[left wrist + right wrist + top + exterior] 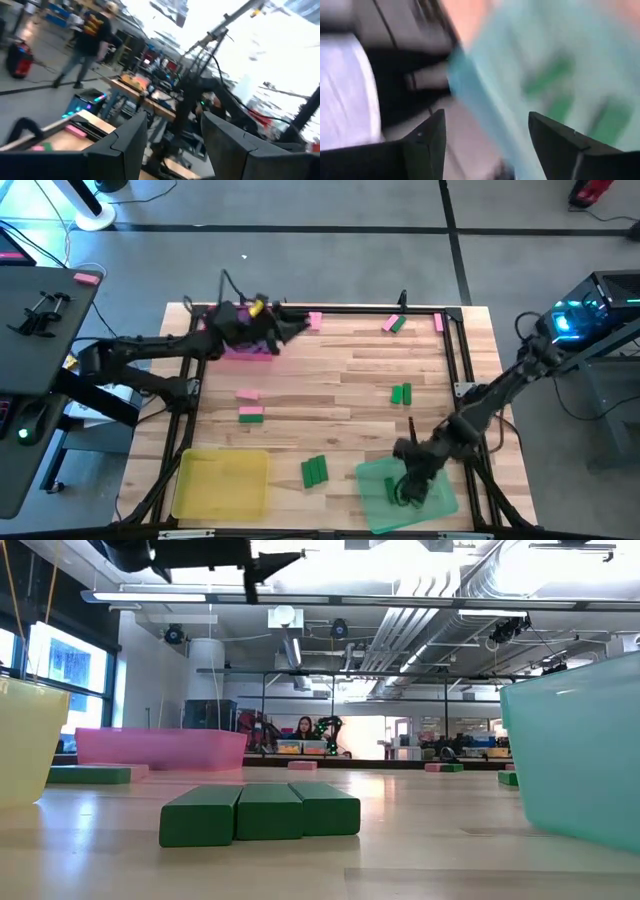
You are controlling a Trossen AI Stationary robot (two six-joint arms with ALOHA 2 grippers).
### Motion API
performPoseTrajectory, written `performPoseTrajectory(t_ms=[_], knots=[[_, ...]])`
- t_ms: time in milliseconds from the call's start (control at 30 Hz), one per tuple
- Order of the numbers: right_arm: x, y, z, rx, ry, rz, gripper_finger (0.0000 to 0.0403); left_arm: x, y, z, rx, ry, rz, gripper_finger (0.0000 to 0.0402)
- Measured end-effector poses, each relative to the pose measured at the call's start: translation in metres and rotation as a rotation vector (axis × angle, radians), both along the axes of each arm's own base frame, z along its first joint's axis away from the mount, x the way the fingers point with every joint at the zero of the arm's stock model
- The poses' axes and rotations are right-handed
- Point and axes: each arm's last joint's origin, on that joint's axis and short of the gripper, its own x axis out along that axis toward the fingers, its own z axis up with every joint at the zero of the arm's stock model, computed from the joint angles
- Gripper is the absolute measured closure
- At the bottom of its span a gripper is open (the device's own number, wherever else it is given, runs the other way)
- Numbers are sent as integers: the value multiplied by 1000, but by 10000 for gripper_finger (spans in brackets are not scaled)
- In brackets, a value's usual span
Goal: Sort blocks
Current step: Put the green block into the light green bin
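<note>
Small blocks lie flat on the wooden table: three green ones side by side [314, 471] [260, 812], a green pair [401, 393], a pink one [248, 394] next to a green one [251, 414], and pink and green ones along the far edge [392, 325]. My left gripper [300, 328] [174, 117] is open and empty, held high and level beside the pink tray [245, 345]. My right gripper [408, 492] [486, 115] is open and empty, slanting down over the green tray [385, 510], where blurred green blocks [550, 75] lie.
A yellow tray [220, 483] stands at the near left, the green tray at the near right, the pink tray at the far left. A dark rail [460, 360] frames the table. One pink block [88, 277] lies off the table. People stand in the room beyond.
</note>
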Motion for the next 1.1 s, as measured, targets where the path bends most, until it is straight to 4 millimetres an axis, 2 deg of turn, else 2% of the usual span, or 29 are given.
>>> performPoseTrajectory(t_ms=[67, 167, 267, 367, 433, 500, 600, 700, 833, 967, 1100], knots=[[14, -21, 15, -115, -118, -170, 184, -11, 10, 4, -14, 15, 29, 225], [31, -76, 23, -357, -133, -464, 183, -22, 23, 4, -29, 53, 36, 225], [34, -141, 16, -549, 13, -679, 187, -26, 31, -1, -63, 89, 6, 225], [25, -203, -1, -641, 172, -854, 211, -26, 35, -6, -88, 123, -19, 225], [15, -241, -15, -658, 240, -944, 243, -26, 36, -8, -102, 145, -20, 225], [5, -274, -29, -653, 249, -1036, 293, -26, 35, -9, -105, 150, -24, 225], [-8, -310, -48, -628, 191, -1161, 380, -25, 35, -9, -124, 148, -31, 225], [-18, -334, -60, -631, 106, -1285, 388, -25, 35, -9, -130, 147, -26, 225], [-29, -348, -85, -603, 176, -1359, 399, -26, 35, -8, -178, 132, -7, 225], [-26, -353, -99, -589, 224, -1333, 402, -26, 36, -8, -181, 132, 0, 225], [-17, -348, -98, -622, 176, -1325, 402, -26, 36, -9, -180, 133, 0, 225]])
